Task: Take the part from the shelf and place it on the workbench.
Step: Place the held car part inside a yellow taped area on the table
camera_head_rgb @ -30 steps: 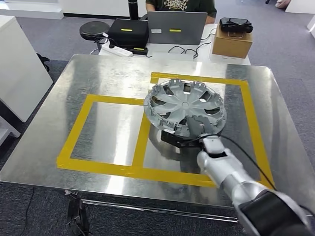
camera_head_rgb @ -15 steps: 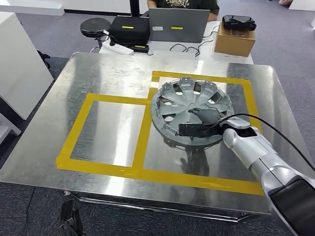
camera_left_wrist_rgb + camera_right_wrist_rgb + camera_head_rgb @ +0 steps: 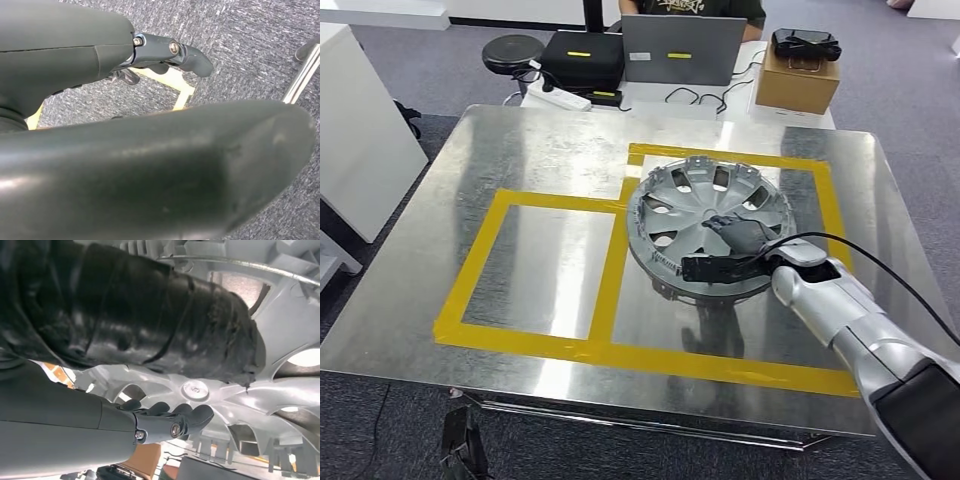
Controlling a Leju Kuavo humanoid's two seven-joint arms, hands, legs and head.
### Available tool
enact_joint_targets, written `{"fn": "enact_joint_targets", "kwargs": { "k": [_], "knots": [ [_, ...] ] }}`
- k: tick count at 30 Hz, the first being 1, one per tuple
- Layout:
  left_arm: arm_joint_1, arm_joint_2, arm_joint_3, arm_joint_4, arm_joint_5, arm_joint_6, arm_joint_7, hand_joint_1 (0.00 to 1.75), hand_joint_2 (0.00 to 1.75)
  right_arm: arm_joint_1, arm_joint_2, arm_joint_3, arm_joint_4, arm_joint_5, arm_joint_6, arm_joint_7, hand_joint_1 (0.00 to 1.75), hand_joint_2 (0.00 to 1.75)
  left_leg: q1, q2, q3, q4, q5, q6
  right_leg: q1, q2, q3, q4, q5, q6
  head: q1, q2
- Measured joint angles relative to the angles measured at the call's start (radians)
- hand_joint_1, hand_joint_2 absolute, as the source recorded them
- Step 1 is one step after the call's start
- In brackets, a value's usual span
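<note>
Right hand [image 3: 731, 245] over grey plastic spoked wheel cover [image 3: 682, 215] near its hub, fingers open, cover flat in right taped square on steel counter [image 3: 546, 150]. Risk: withdrawing hand making cover slide.

Grey laptop [image 3: 683, 49], cardboard box [image 3: 795, 85], black case [image 3: 582, 59], round stool [image 3: 512, 52], white power strip [image 3: 556, 99]

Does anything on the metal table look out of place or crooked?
No. The wheel cover lies flat on the table, no longer held by the right hand, inside the right marked square, beside the yellow dividing tape.
</note>
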Motion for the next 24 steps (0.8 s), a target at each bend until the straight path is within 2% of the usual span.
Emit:
{"fn": "enact_joint_targets", "kwargs": {
  "k": [3,5,7,9,12,16,19,23,24],
  "knots": [
    [0.0,0.0,0.0,0.0,0.005,0.002,-0.001,0.0,0.0,-0.001,-0.007,0.011,-0.007,-0.013,-0.005,0.003,0.0,0.0,0.0,0.0,0.0,0.0,0.0,0.0,0.0,0.0,0.0,0.0,0.0,0.0,0.0,0.0],
    [0.001,0.0,-0.001,0.0,0.009,0.003,-0.007,0.0,0.0,0.002,-0.019,0.014,-0.021,-0.042,-0.022,-0.01,0.0,0.87,0.0,0.0,0.0,0.0,0.0,0.0,0.0,0.0,-0.001,0.0,0.0,0.0,0.0,0.0],
    [0.003,0.0,-0.002,0.0,0.016,0.002,-0.019,0.0,0.0,0.021,-0.035,0.0,-0.053,-0.108,-0.08,-0.055,0.0,1.75,0.0,0.0,-0.001,0.0,0.0,0.0,0.0,0.0,-0.001,0.0,0.0,0.0,0.0,0.0],
    [0.009,-0.001,-0.001,0.0,0.025,0.0,-0.038,0.0,0.0,0.081,-0.046,-0.055,-0.119,-0.196,-0.189,-0.137,0.0,1.75,0.0,-0.001,-0.001,0.0,-0.001,0.001,0.0,-0.002,0.0,0.0,-0.001,0.0,0.0,0.0],
    [0.024,-0.003,-0.001,0.0,0.035,-0.001,-0.067,0.0,0.0,0.239,-0.034,-0.206,-0.27,-0.323,-0.321,-0.275,0.0,1.75,0.0,-0.003,-0.001,0.0,-0.003,0.001,0.001,-0.004,0.001,0.0,-0.004,0.0,0.0,0.0],
    [0.04,-0.01,-0.001,0.0,0.046,0.012,-0.09,0.0,0.0,0.486,0.067,-0.428,-0.527,-0.507,-0.367,-0.394,0.0,1.75,0.001,-0.005,-0.001,0.0,-0.006,0.0,0.001,-0.005,0.001,0.0,-0.007,-0.001,0.0,0.0],
    [0.046,-0.016,0.0,0.0,0.052,0.019,-0.095,0.0,0.0,0.624,0.153,-0.543,-0.703,-0.628,-0.357,-0.412,0.0,1.75,0.002,-0.006,-0.001,-0.001,-0.007,-0.002,0.002,-0.007,0.001,0.0,-0.01,-0.003,0.0,0.0],
    [0.056,-0.021,0.0,0.0,0.06,0.021,-0.101,0.0,0.0,0.732,0.228,-0.637,-0.846,-0.762,-0.294,-0.392,0.0,0.0,0.002,-0.006,-0.001,-0.001,-0.009,-0.004,0.002,-0.005,0.001,0.0,-0.011,-0.003,0.0,0.0],
    [0.057,-0.021,0.001,0.0,0.062,0.021,-0.104,0.0,0.0,0.747,0.239,-0.651,-0.865,-0.773,-0.285,-0.39,0.0,0.0,0.002,-0.006,-0.001,-0.001,-0.009,-0.004,0.002,-0.004,0.001,0.0,-0.011,-0.003,0.0,0.0]
  ]
}}
